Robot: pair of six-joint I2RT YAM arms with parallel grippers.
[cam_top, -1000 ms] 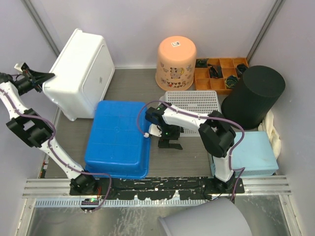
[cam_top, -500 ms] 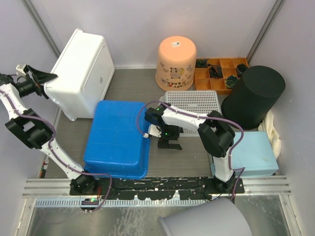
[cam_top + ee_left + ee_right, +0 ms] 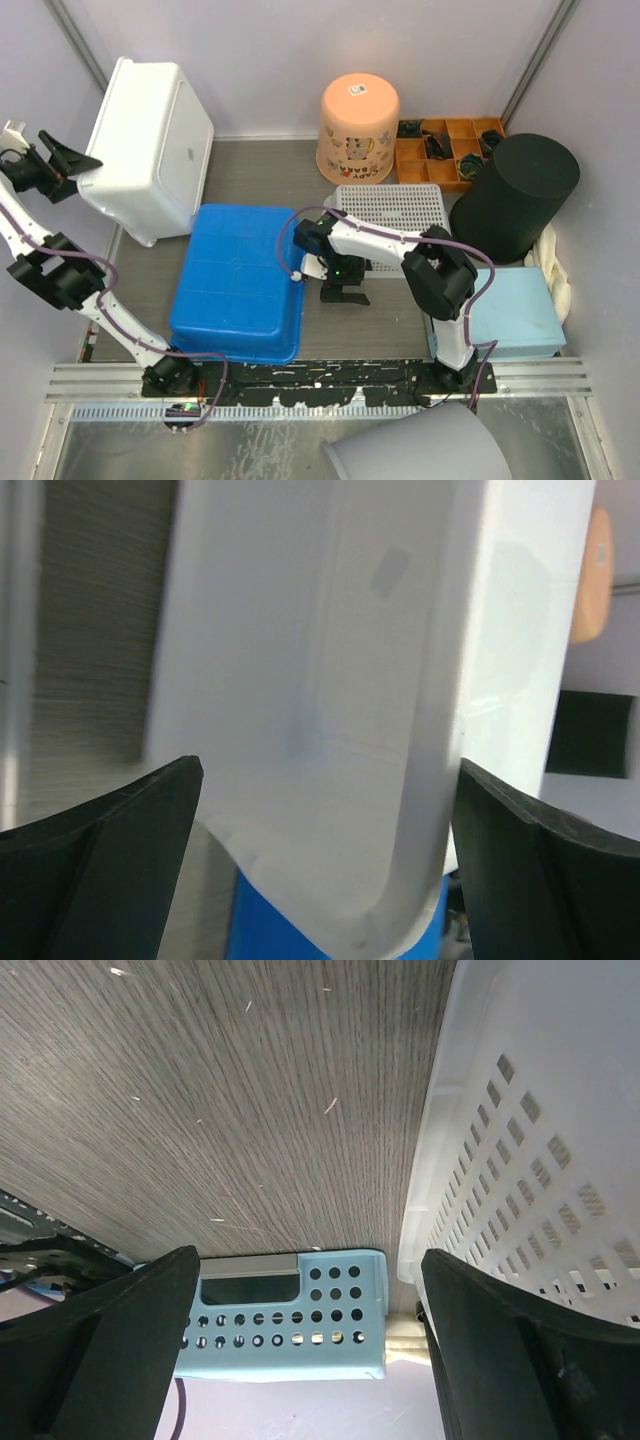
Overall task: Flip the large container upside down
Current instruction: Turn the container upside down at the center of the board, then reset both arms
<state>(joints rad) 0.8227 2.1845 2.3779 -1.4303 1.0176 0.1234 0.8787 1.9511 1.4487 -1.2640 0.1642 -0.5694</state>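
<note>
Left gripper [image 3: 80, 168], jaws spread wide, sits at the left edge of the tilted large white container [image 3: 150, 140]; only the left wrist view shows its rounded corner between the fingers [image 3: 100, 860].

You have the large white plastic container [image 3: 150, 150] at the far left of the bench [image 3: 270, 165], with the blue rectangular plastic tub [image 3: 240, 285] just before it. Right of the tub lies the white perforated plastic tray [image 3: 395, 208]; behind that stand the peach plastic bucket [image 3: 358, 125] and the orange compartmented tray [image 3: 445, 150].
</note>
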